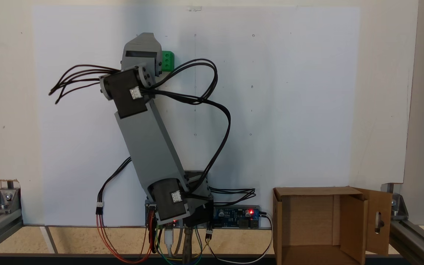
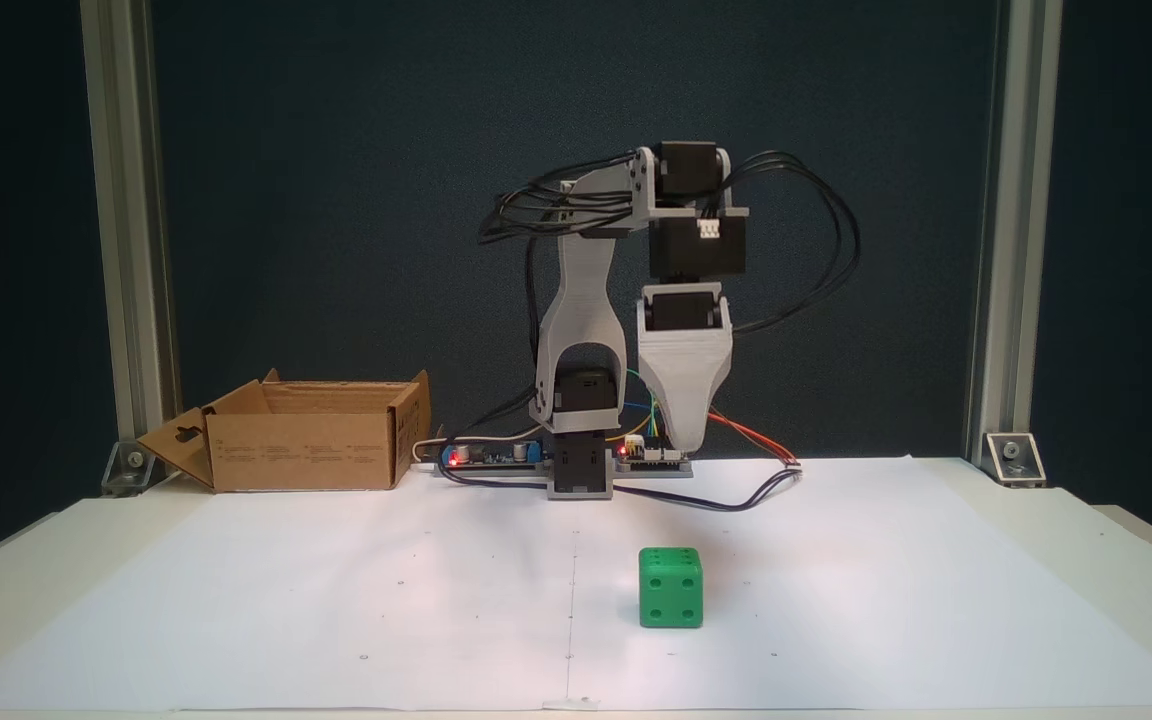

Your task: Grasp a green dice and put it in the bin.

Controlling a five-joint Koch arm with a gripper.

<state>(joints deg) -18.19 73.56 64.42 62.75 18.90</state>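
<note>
We see the arm (image 2: 586, 330) reaching forward from its base at the back of the desk (image 2: 1036, 560). In the front-facing fixed view the lower link rises from the base, the upper link reaches forward at the top, and the claw (image 2: 686, 440) hangs straight down, its grey tip pointing at the paper near the dice, well in front of the base. In the top-down fixed view the same arm leans up and to the left from the base, with the claw (image 1: 142, 44) at its far end seen from above.

Only one tapered grey shell of the claw shows in either view, the jaws lying one behind the other, so we cannot tell how far apart they are. Nothing shows in its grip.

The dice (image 2: 671, 588) sits on the white paper sheet (image 2: 236, 600) in front of the arm, close to the claw tip and slightly right of the base in the front view. Its front face shows four pips. From above, the dice (image 1: 168, 60) peeks out just right of the claw body, partly covered by it.

The bin (image 2: 306, 450) stands open at the back of the desk, left of the base in the front view, with a slotted flap folded outward. From above, the bin (image 1: 282, 221) is at lower right, its inside bare cardboard.

Black cables loop from the wrist joints.
</note>
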